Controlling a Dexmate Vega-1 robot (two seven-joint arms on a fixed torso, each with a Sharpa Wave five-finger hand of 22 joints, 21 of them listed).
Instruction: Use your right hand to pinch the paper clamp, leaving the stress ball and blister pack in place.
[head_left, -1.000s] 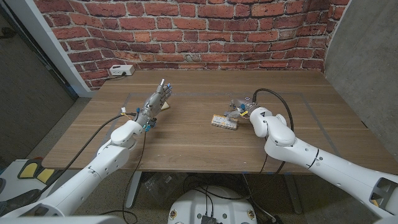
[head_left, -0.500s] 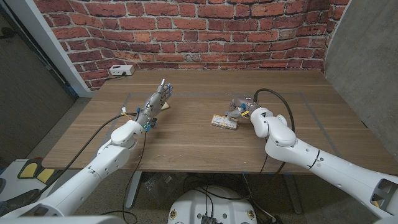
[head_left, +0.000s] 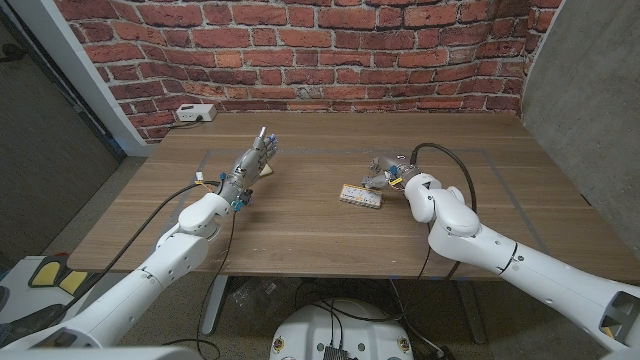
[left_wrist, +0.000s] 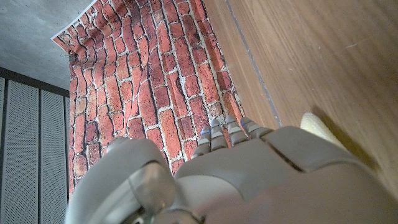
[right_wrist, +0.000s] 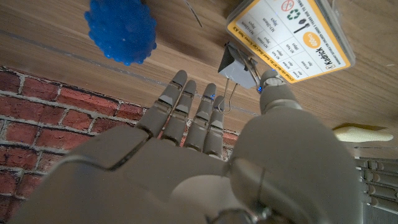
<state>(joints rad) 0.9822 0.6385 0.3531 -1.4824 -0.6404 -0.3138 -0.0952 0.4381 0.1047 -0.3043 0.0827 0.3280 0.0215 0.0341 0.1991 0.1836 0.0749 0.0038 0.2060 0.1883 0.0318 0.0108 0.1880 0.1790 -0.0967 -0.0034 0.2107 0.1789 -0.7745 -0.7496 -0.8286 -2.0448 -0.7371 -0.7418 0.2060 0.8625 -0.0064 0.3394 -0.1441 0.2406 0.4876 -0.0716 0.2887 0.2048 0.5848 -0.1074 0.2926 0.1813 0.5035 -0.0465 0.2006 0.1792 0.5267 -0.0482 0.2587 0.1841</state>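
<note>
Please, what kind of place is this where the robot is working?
Probably an indoor lab or workshop set up for robot tests: a wooden table stands before a red brick-patterned sheet, beside a bare concrete wall, and a white power strip lies at the table's far corner.

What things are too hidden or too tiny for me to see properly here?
- Head view: the paper clamp is hidden behind the right hand.
- Right wrist view: whether the hand's thumb touches the paper clamp is unclear; the thumb covers the spot.
- Right wrist view: the blister pack is cut off by the picture's edge.
- Left wrist view: the left hand covers most of a pale yellow thing, so I can't name it.
- Head view: the blister pack's print is too small to read.
</note>
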